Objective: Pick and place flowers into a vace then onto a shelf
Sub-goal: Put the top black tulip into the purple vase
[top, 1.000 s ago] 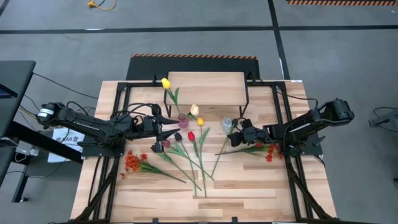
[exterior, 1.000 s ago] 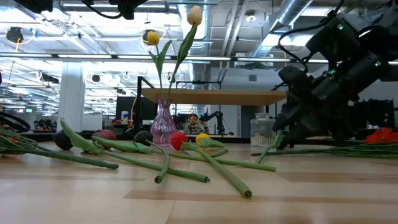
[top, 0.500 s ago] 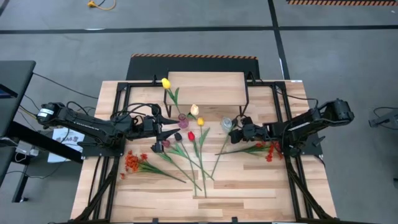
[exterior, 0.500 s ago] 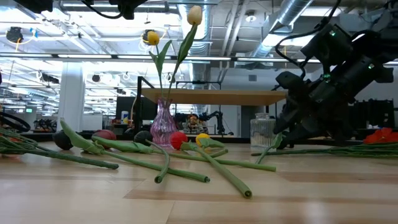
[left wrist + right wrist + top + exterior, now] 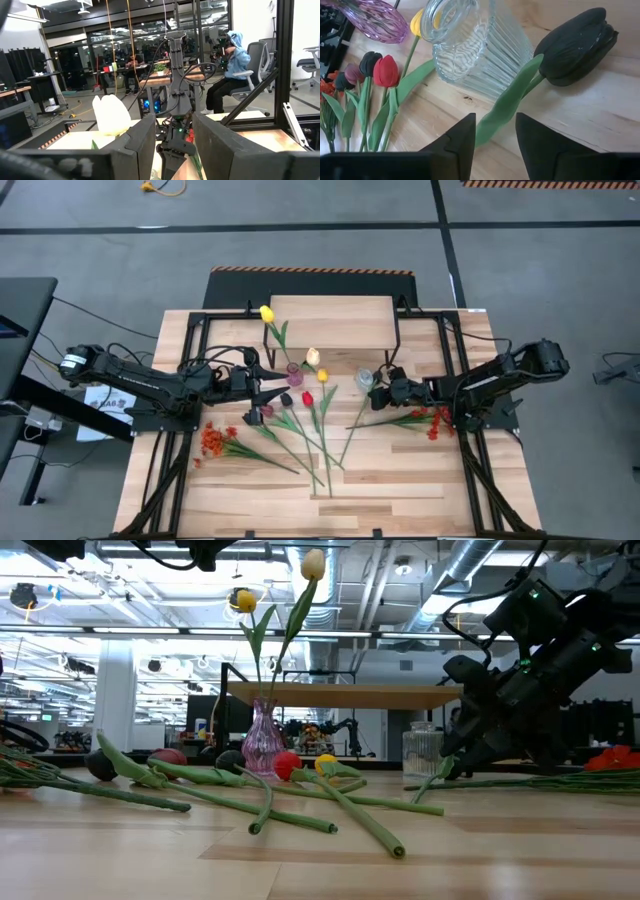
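Observation:
A pink vase (image 5: 293,368) (image 5: 262,740) stands on the table before the shelf (image 5: 330,320) (image 5: 340,695). It holds a yellow tulip (image 5: 245,601) and a cream tulip (image 5: 313,564) (image 5: 111,115). My left gripper (image 5: 268,385) (image 5: 172,135) is open, raised beside the cream head. A clear ribbed glass vase (image 5: 365,380) (image 5: 465,45) stands empty. My right gripper (image 5: 383,392) (image 5: 495,132) is open and low. Its fingers stand on either side of the leaf (image 5: 507,100) of a dark maroon tulip (image 5: 580,45) lying next to the glass vase.
Loose tulips lie fanned across the table's middle: red (image 5: 307,398), yellow (image 5: 322,375) and dark ones (image 5: 285,398). Their stems run toward the near edge. Orange-red sprays (image 5: 435,422) lie near the left (image 5: 213,440) and under the right arm. Black frame rails border both sides.
My right arm's wrist has tipped and shifted slightly above the dark tulip, while its fingertips stay low beside the glass vase. The flowers and vases have not moved.

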Motion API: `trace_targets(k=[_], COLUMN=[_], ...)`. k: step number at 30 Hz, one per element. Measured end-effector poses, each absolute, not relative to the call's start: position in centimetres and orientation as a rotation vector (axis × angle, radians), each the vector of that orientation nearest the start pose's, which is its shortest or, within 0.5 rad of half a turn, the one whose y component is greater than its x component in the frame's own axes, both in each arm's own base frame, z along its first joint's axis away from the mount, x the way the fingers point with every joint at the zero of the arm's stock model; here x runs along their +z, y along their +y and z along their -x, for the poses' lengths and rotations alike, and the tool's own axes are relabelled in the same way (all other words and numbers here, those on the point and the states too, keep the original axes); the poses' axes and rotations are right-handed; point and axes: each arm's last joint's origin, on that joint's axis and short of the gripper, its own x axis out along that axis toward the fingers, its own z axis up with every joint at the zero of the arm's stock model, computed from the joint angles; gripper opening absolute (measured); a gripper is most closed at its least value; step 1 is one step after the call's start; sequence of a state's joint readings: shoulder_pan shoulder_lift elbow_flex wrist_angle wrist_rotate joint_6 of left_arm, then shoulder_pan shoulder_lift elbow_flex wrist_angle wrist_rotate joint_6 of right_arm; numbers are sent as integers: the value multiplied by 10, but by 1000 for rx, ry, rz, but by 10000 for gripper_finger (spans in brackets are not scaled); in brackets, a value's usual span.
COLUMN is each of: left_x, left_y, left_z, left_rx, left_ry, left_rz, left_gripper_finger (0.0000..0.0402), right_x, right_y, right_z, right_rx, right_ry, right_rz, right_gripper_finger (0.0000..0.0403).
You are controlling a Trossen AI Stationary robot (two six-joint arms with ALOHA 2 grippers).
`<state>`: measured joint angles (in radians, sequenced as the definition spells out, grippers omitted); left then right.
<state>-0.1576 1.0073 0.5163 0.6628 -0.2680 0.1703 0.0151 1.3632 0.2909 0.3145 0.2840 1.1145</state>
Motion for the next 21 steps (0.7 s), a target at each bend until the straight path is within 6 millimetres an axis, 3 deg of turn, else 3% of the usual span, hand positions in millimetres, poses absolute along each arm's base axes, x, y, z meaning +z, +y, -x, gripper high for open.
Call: trace_targets(k=[7, 21], left_x=[280, 280], left_y=[-27, -27], left_z=[-216, -216], left_rx=[124, 124], left_ry=[-158, -159], left_rz=[-133, -133], left_gripper_finger=[122, 122], right_x=[110, 110], right_y=[-5, -4], right_z=[-205, -206], right_rx=[-621, -611], right_ry=[528, 535], right_rz=[-924, -930], right_gripper_finger=[122, 154])
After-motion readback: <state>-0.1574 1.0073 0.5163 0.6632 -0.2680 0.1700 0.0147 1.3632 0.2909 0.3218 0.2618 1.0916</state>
